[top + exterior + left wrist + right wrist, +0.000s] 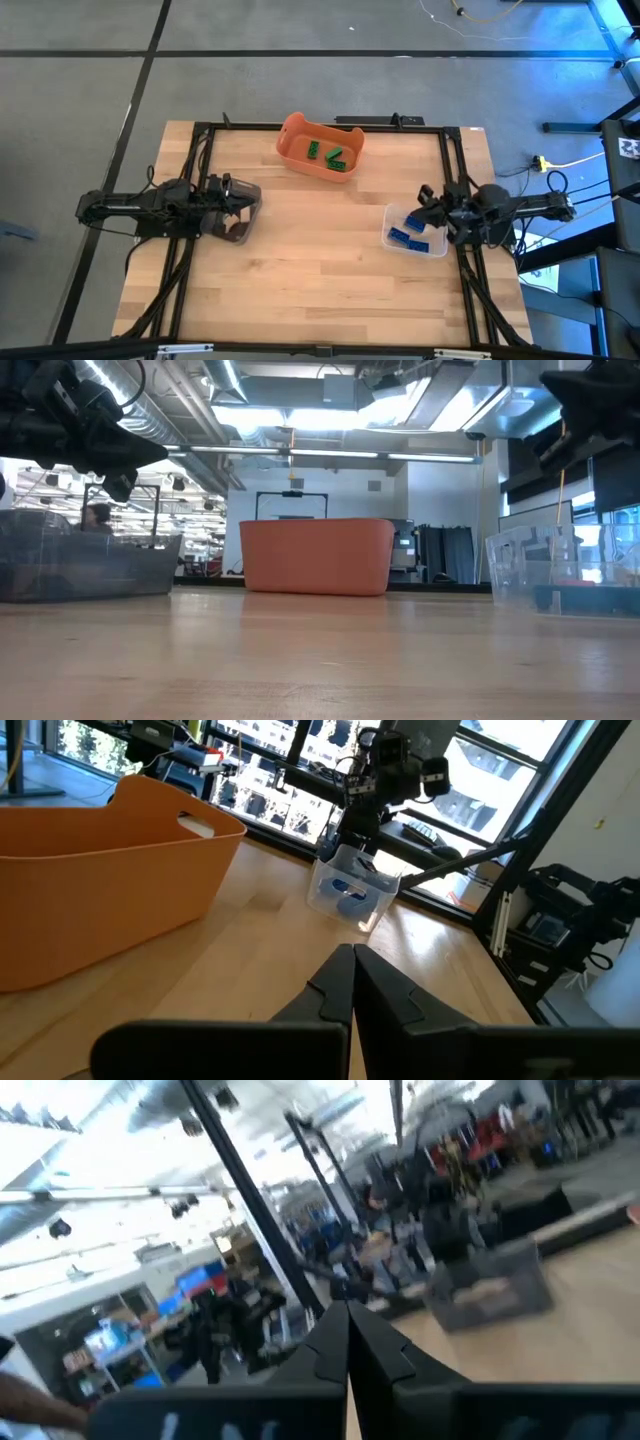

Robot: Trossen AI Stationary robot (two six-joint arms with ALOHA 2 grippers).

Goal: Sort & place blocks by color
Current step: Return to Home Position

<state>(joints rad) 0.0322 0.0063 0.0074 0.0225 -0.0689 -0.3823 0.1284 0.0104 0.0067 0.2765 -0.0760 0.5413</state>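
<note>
Green blocks point(333, 156) lie inside the orange tub point(300, 135) at the far middle of the table. Blue blocks point(408, 232) lie in the clear container point(392, 216) on the right, seen also in the left wrist view as blue blocks point(347, 888). My left gripper point(352, 982) is shut and empty, raised above the dark container point(240, 230) on the left. My right gripper point(348, 1342) is shut and empty, raised over the clear container's far edge. Something pale point(488, 1292) shows in the dark container; I cannot tell whether it is tan blocks.
The orange tub point(318, 556) stands at the far middle, with the dark container point(85, 568) on the left and the clear container point(565, 572) on the right. Bare wood point(320, 270) fills the middle and near part of the table. Black frame rails point(200, 150) run along the sides.
</note>
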